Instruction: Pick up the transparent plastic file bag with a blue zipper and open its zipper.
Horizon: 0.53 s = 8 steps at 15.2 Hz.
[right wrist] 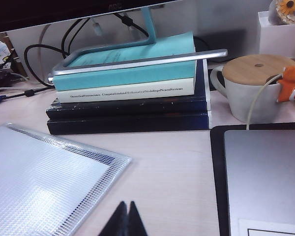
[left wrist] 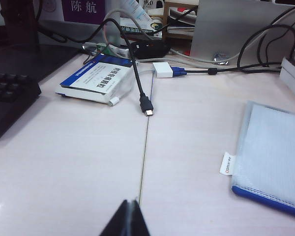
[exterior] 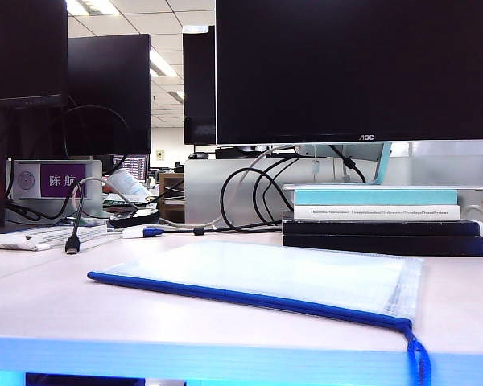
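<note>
Nothing started yet: the file bag (exterior: 266, 277) lies flat on the desk (exterior: 40, 305) in front of the stacked books (exterior: 382, 221), blue zipper (exterior: 249, 299) fully shut. My left gripper (left wrist: 129, 216) and right gripper (right wrist: 125, 219) are both closed and empty, clear of it. Pickup and unzip remain.

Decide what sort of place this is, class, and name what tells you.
Most likely an office desk: big monitors at the back, ceiling strip lights, and stacked books beside a file bag on the table.
</note>
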Each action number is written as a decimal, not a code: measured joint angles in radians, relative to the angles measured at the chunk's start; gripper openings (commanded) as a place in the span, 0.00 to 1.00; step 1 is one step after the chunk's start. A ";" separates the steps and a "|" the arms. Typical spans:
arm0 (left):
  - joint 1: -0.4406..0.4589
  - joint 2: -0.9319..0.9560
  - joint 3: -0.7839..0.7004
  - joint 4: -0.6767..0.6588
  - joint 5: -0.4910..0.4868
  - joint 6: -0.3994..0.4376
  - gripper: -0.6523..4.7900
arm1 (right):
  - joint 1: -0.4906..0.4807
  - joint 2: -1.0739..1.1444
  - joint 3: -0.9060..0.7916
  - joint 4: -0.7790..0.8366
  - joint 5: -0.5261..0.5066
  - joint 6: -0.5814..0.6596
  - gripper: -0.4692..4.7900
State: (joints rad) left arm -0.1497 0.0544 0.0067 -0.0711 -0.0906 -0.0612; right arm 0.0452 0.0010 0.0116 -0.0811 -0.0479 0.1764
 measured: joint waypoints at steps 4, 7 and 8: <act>0.000 0.010 0.101 -0.046 0.039 -0.069 0.11 | 0.000 0.000 0.011 0.000 0.001 0.077 0.08; 0.000 0.119 0.208 -0.055 -0.046 -0.060 0.11 | 0.000 0.001 0.016 -0.006 0.029 0.127 0.08; 0.000 0.174 0.246 -0.066 -0.040 -0.060 0.11 | 0.000 0.003 0.033 -0.018 0.029 0.143 0.08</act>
State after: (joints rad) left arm -0.1497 0.2279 0.2523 -0.1371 -0.1307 -0.1211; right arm 0.0452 0.0040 0.0444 -0.0986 -0.0185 0.3191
